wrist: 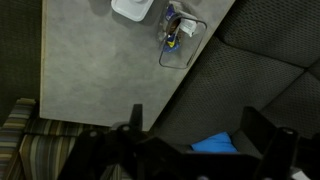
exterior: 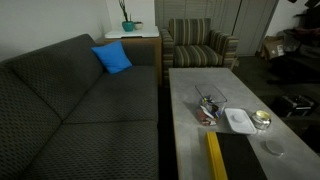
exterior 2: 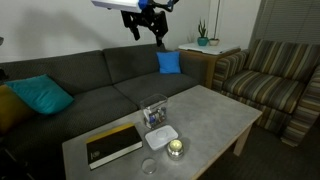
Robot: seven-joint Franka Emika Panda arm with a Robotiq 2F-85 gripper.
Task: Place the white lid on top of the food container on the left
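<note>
- The white lid (exterior 2: 161, 137) lies flat on the grey table (exterior 2: 215, 112), just beside the food container (exterior 2: 154, 112) on its near side; whether the two touch I cannot tell.
- In an exterior view the white lid (exterior: 238, 119) sits right of the clear food container (exterior: 208, 105), whose top is uncovered, so the placing is not yet done.
- Nothing holds the lid: judging from this, the task is at its very start, with the reach, the grasp, the lift and the set-down all left.
- The gripper (exterior 2: 148, 22) hangs high above the table, well apart from it; in the wrist view its fingers (wrist: 137, 118) stand wide with nothing between them.
- Near the lid are a small round container with yellowish contents (exterior 2: 176, 149), a grey disc (exterior 2: 148, 166) and a dark book (exterior 2: 112, 143), which the descent should avoid.
</note>
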